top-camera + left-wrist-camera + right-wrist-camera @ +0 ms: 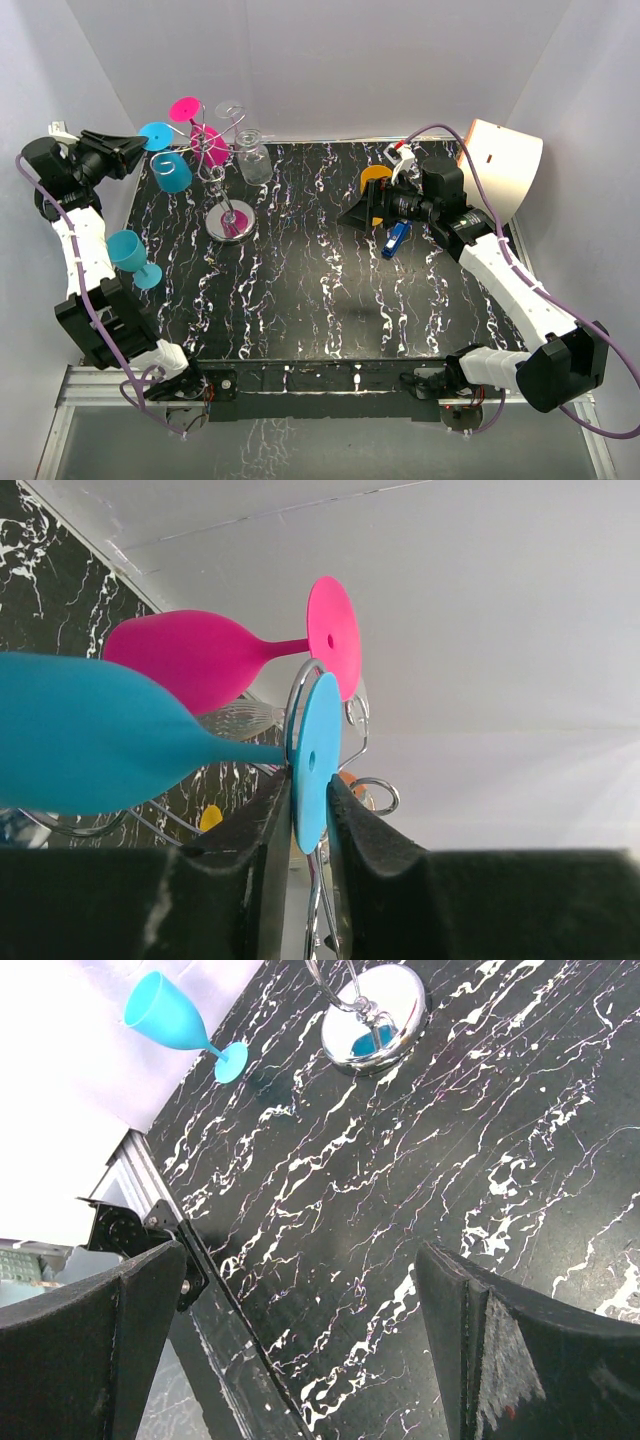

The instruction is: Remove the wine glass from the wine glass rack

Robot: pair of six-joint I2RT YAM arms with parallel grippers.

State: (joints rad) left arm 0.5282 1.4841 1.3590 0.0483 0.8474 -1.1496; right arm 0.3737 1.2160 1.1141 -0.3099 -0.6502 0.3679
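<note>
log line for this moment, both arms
phase: grasp | left gripper: shut on foot of blue wine glass hanging on wine glass rack | right gripper: open above table | glass off rack: no

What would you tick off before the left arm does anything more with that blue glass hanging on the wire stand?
1. Left gripper straddles the disc foot of the hanging blue plastic wine glass: ok.
2. Gripper clamped firmly on that foot: cannot tell.
3. Foot free of the silver wire rack: not ok, it hangs in a hook.
4. Room beside the neighbouring pink wine glass: cannot tell.
5. Right gripper open, empty, away from the rack: ok.
</note>
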